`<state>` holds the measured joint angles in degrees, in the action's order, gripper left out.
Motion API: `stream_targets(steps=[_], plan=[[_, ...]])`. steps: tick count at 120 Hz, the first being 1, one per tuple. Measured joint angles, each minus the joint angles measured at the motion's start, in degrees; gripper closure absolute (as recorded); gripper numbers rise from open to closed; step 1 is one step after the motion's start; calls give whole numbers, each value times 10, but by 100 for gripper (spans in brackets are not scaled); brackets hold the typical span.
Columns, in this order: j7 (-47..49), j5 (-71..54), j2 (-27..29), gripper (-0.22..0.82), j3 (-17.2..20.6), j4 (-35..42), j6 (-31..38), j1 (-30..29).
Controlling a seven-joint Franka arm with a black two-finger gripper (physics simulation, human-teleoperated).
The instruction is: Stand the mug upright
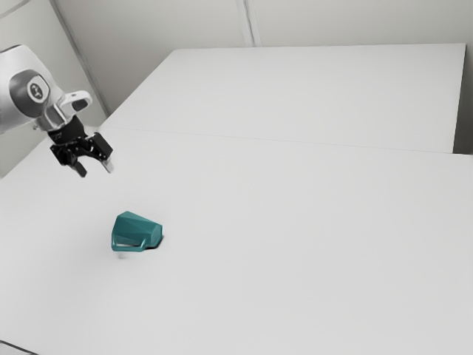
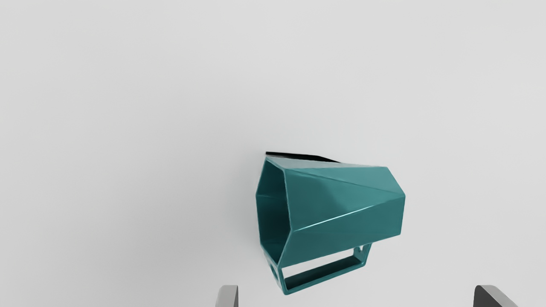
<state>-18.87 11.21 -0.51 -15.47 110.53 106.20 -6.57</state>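
Teal mug (image 2: 341, 204) lay on its side on the white tabletop (image 1: 295, 244), handle out to one side; hand (image 1: 96, 169), fingers spread wide, hung above the surface, apart from it.

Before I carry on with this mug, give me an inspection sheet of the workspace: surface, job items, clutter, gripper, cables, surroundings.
Surface: white table, plain; no spill seen.
Job's things: teal faceted mug lying on its side, not upright; its handle is at its side and its mouth faces sideways.
Clutter: nothing seen.
Gripper: open, raised above the table, apart from the mug.
Cables: none identifiable; a thin dark line at the exterior view's lower left corner, nature unclear.
Surroundings: pale walls beyond the table.
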Motion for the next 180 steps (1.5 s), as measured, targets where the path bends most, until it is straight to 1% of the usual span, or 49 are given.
stream_targets(steps=[22, 56, 76, 93, 143, 160, 180], plan=[[-31, 56, -43, 0, 1, 19, 8, -39], [-100, 134, -74, 0, 3, 61, -8, -56], [-133, 165, -102, 0, 5, 60, -14, -60], [-159, 196, -124, 0, 13, 60, -20, -75], [-212, 296, -164, 0, 25, 59, -35, -90], [-222, 319, -166, 10, 25, 60, -38, -92], [-232, 333, -166, 30, 25, 59, -44, -105]])
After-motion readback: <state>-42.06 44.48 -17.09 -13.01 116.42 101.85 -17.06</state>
